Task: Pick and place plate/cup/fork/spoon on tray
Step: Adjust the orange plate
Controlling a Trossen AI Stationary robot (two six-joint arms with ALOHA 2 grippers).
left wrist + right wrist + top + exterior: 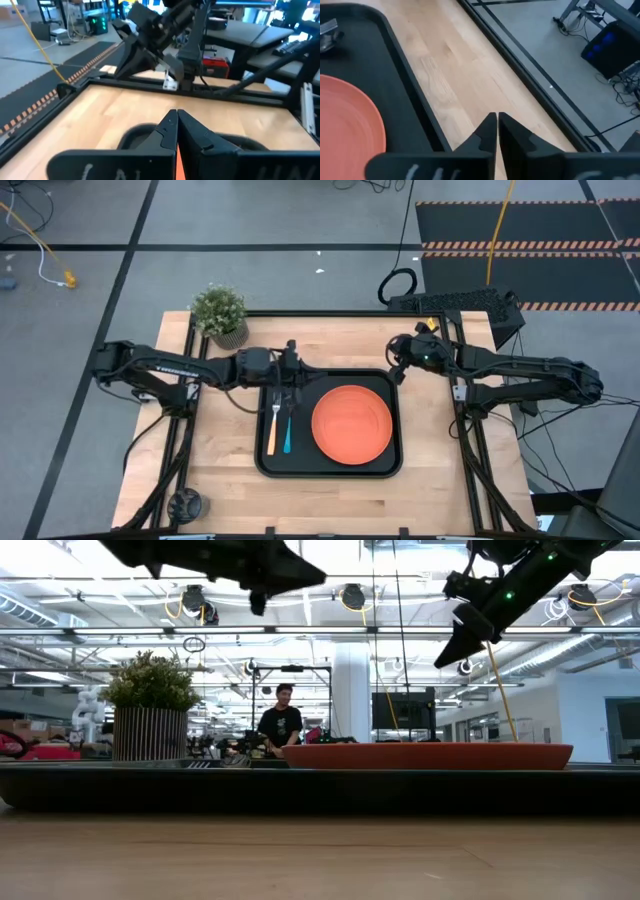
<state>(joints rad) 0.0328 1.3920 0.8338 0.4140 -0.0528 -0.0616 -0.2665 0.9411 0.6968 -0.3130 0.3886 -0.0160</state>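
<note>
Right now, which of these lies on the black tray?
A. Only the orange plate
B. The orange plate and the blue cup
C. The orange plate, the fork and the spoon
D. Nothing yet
C: the high view shows the orange plate on the right part of the black tray, with the orange-handled fork and the blue-handled spoon side by side to its left; no cup is on it.
</note>
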